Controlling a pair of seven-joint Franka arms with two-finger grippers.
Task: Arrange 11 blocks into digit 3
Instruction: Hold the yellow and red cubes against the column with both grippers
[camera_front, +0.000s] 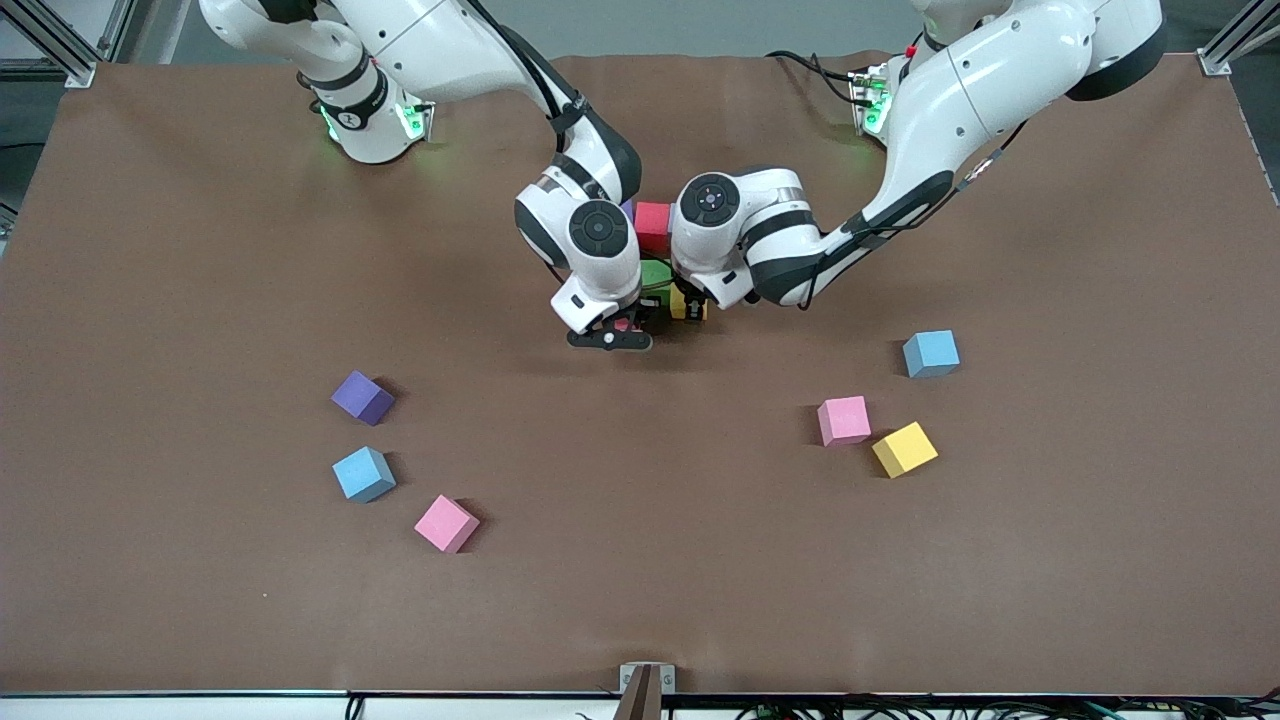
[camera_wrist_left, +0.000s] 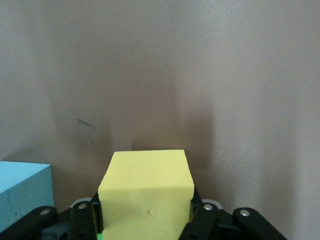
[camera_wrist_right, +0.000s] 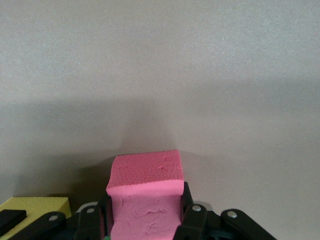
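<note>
My left gripper (camera_front: 688, 305) is shut on a yellow block (camera_wrist_left: 145, 187) low over the middle of the table. A light blue block (camera_wrist_left: 22, 192) lies close beside it. My right gripper (camera_front: 625, 326) is shut on a pink block (camera_wrist_right: 145, 192) right next to it, with the yellow block (camera_wrist_right: 35, 207) showing at the edge of the right wrist view. Between the two wrists I see a red block (camera_front: 652, 226), a green block (camera_front: 655, 272) and a sliver of a purple one (camera_front: 628, 210). Both arms hide the rest of that group.
Loose blocks lie nearer the front camera. Toward the right arm's end are a purple (camera_front: 362, 397), a light blue (camera_front: 363, 473) and a pink one (camera_front: 446, 523). Toward the left arm's end are a light blue (camera_front: 931, 353), a pink (camera_front: 844, 420) and a yellow one (camera_front: 905, 449).
</note>
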